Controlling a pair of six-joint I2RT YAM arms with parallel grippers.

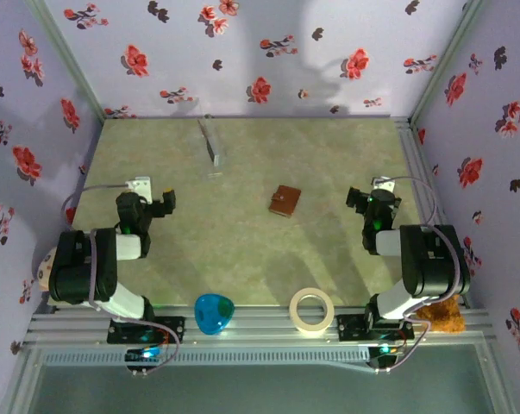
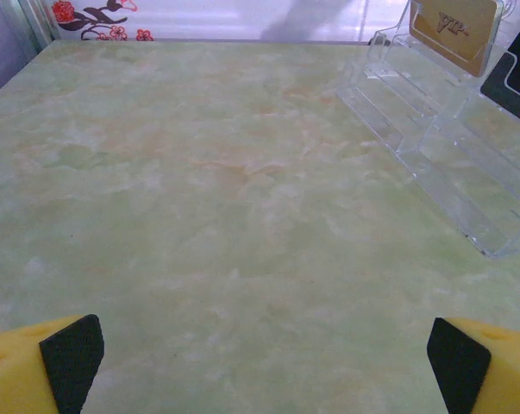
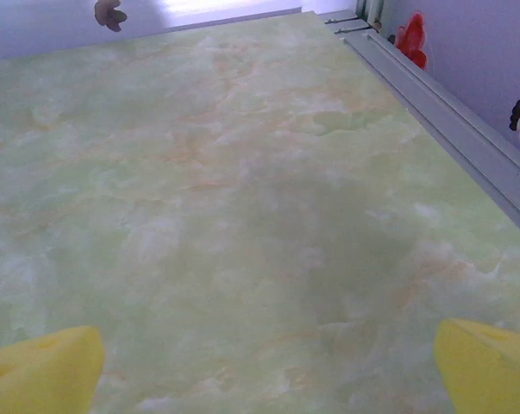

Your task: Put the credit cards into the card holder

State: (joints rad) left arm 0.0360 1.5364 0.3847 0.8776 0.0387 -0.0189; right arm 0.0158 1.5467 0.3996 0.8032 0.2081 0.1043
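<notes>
Our left end effector point(image 1: 165, 203) and right end effector point(image 1: 360, 199) both stand spread wide, holding nothing. A yellow-orange credit card point(image 2: 455, 26) leans in the clear stand point(image 2: 441, 147), ahead and right of the left one. The card holder point(image 1: 285, 201) lies shut on the table point(image 1: 242, 250), left of the right one. We should pinch the card's top edge and lift straight, lest the stand tip.

This is a robot lab test cell: flower-printed walls point(image 1: 268, 52) box in the marble-look worktop point(image 1: 242, 250) ahead of the fingers point(image 2: 18, 371), with aluminium rails point(image 1: 260, 332) behind them.
</notes>
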